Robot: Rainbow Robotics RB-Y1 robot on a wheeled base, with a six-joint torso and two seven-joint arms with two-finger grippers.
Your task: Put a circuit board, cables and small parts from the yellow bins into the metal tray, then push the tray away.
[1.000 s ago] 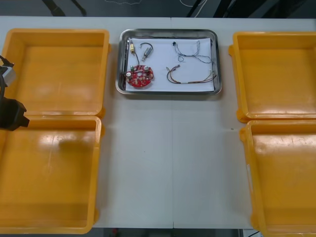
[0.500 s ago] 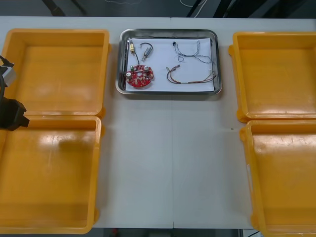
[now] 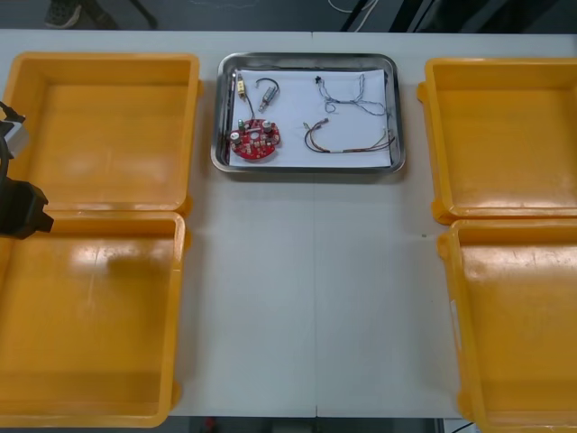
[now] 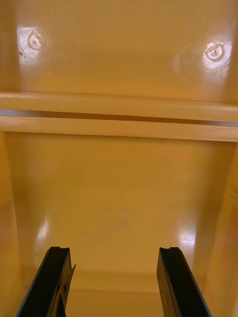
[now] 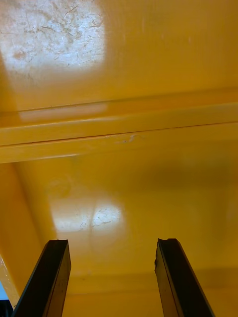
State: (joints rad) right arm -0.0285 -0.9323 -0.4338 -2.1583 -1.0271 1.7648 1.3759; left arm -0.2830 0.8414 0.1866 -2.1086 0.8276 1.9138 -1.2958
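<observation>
Left gripper (image 5: 111, 243) and right gripper (image 4: 114, 250) hang over yellow bins (image 3: 99, 135) — both spread, holding nothing; tray (image 3: 306, 57) holds the circuit board (image 3: 255, 140).

Glossy plastic yellow bins (image 3: 108, 126); shiny metal tray (image 3: 306, 170), seemingly paper-lined.

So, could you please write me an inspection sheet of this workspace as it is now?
Surface: light table.
Job's things: metal tray between the far yellow bins, holding circuit board and small metal part; bins look empty.
Clutter: nothing seen.
Grippers: left gripper open over a bin's floor; right gripper open over a bin's floor.
Cables: blue and white cable, black cable, red and yellow cable, all in the tray.
Surroundings: dark floor beyond the table.
</observation>
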